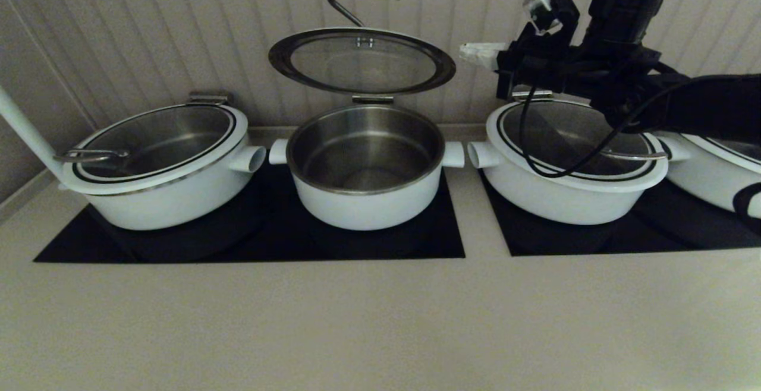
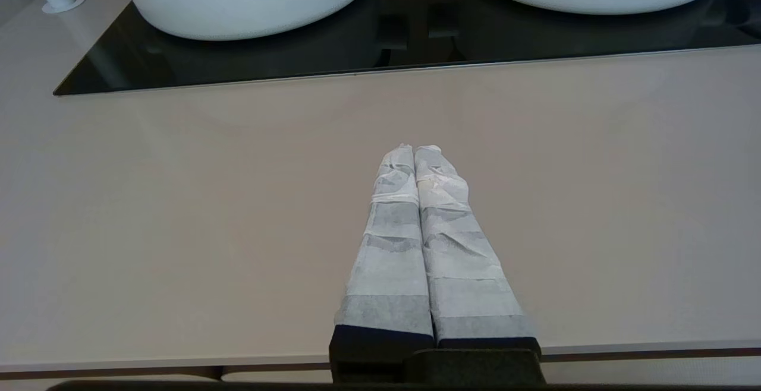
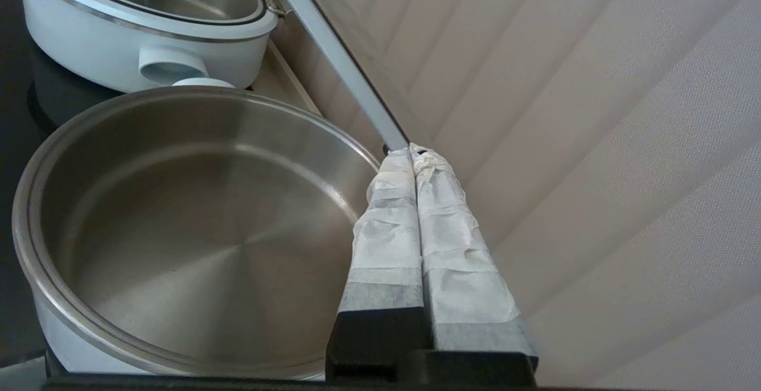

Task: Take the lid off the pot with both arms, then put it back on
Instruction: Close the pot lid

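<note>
Overhead, glass lid (image 1: 361,61) tilted open above steel-lined pot (image 1: 365,168), right gripper (image 3: 414,152) jaws closed, just short of its rim; left gripper (image 2: 414,148) closed.

The head view looks forward and down at the desk (image 1: 380,319) and wall. The left wrist view sits low, near the desk's front edge, facing the cooktop (image 2: 380,52). The right wrist view hangs close above the pot (image 3: 178,230), which the head view shares (image 1: 365,165).

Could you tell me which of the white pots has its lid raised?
The middle pot: its lid stands tilted open; its neighbours' lids lie shut.
</note>
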Available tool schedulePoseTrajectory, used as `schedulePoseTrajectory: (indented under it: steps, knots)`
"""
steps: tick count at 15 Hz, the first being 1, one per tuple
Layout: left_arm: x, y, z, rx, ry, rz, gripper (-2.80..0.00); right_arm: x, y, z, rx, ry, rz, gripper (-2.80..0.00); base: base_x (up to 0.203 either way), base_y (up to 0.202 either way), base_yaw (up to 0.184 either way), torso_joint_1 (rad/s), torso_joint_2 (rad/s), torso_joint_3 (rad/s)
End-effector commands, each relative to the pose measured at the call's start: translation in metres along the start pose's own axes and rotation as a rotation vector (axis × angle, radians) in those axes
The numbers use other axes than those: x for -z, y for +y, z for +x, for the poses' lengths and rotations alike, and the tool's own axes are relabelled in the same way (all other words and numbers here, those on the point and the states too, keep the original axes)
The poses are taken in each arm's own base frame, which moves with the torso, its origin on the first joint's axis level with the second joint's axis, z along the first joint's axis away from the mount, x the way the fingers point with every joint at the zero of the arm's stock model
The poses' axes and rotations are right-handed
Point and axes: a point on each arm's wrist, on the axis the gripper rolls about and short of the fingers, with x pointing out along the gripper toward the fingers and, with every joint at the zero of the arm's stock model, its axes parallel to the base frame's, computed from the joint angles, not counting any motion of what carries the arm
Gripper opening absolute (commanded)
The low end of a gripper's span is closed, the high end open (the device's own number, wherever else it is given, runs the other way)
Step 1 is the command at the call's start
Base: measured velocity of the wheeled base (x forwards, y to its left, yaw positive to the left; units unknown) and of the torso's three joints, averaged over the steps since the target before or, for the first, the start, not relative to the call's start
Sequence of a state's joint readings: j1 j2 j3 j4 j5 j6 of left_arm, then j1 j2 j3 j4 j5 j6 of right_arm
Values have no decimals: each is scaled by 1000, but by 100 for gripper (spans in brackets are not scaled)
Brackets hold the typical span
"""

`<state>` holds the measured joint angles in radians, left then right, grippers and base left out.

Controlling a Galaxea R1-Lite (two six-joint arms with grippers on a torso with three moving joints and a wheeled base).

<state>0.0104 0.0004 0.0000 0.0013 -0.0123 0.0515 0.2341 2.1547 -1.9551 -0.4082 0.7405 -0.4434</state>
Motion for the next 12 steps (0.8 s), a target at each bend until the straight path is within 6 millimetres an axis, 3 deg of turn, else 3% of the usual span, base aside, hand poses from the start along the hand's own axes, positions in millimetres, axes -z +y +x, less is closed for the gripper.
schedulePoseTrajectory:
  steps: [1, 9, 12]
  knots:
    - [0, 0, 0, 0, 0, 1, -280, -1, 5, 5, -16, -12, -2, -280, 0, 0, 0, 0, 0, 0]
    - [0, 0, 0, 0, 1, 1, -280, -3, 27, 25, -74, -37, 17, -280, 0, 0, 0, 0, 0, 0]
    - [0, 0, 0, 0, 0, 1, -280, -4, 26, 25, -70, -44, 10, -280, 0, 0, 0, 0, 0, 0]
